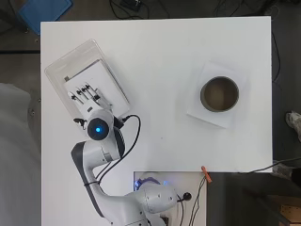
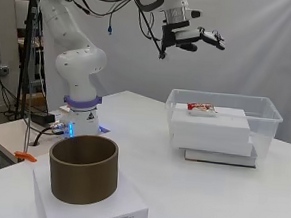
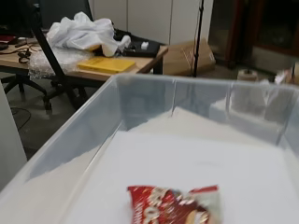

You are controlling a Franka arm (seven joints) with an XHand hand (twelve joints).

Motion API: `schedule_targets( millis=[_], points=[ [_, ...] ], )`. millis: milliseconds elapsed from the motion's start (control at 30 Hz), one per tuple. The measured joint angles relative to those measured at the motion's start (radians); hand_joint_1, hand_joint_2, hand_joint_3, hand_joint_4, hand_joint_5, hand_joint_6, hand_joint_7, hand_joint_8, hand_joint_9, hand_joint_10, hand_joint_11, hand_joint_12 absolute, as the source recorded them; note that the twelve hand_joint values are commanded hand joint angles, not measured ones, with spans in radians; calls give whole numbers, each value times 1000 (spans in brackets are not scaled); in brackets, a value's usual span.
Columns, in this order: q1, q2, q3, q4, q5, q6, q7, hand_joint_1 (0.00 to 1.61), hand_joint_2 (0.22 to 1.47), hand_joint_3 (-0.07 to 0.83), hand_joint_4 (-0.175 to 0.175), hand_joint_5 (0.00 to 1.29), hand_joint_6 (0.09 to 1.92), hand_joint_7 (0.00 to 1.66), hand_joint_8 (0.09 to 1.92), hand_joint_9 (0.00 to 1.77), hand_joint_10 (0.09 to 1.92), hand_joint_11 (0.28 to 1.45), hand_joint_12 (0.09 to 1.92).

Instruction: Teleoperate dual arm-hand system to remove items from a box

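Observation:
A clear plastic box (image 2: 265, 110) stands on the white table, at the upper left in the overhead view (image 1: 56, 70). Inside it a stack of white foam blocks (image 2: 209, 128) rests on a dark book. A red and white snack packet (image 2: 201, 109) lies flat on the top block; the wrist view shows the packet (image 3: 173, 205) close up. My hand (image 2: 205, 37) hovers well above the box with its fingers straight and nothing in them. From overhead the hand (image 1: 87, 96) covers the packet.
A brown cylindrical container (image 1: 219, 94) stands on a white flat box (image 1: 197, 106) at the table's right. In the side view this container (image 2: 83, 169) is in the foreground. Cables and an orange clip (image 1: 206, 174) lie near the arm's base.

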Motion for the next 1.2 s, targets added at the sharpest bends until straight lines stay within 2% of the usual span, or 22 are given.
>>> schedule_targets(
  millis=[100,233,367,567,633,733,800,1033,1133,1200],
  points=[
    [-10,105,20,42,58,-97,68,172,906,-8,3,260,87,369,87,478,87,505,87],
    [-22,338,35,130,-63,-179,143,203,919,0,2,308,87,394,87,486,87,512,87],
    [-49,556,52,232,-112,-208,156,202,924,2,-9,311,87,412,87,500,87,525,87],
    [-111,632,113,291,-233,-231,208,188,926,1,-25,265,87,381,87,490,87,523,87],
    [-100,629,132,293,-270,-231,209,184,921,-1,-34,200,87,317,87,448,87,518,87],
    [-148,574,249,290,-242,-228,173,184,908,-5,-44,125,87,240,87,383,87,488,87],
    [-264,536,403,287,-213,-226,146,182,893,-9,-46,76,87,199,87,354,87,470,87],
    [-1147,342,1141,290,-108,-254,53,191,855,-13,-49,1,87,99,87,301,87,455,87],
    [-1408,318,1341,288,-104,-258,48,204,851,-11,-52,3,87,102,87,302,87,455,87],
    [-1467,314,1385,283,-109,-256,49,211,851,-9,-52,11,87,108,87,300,87,451,87]
  ],
)
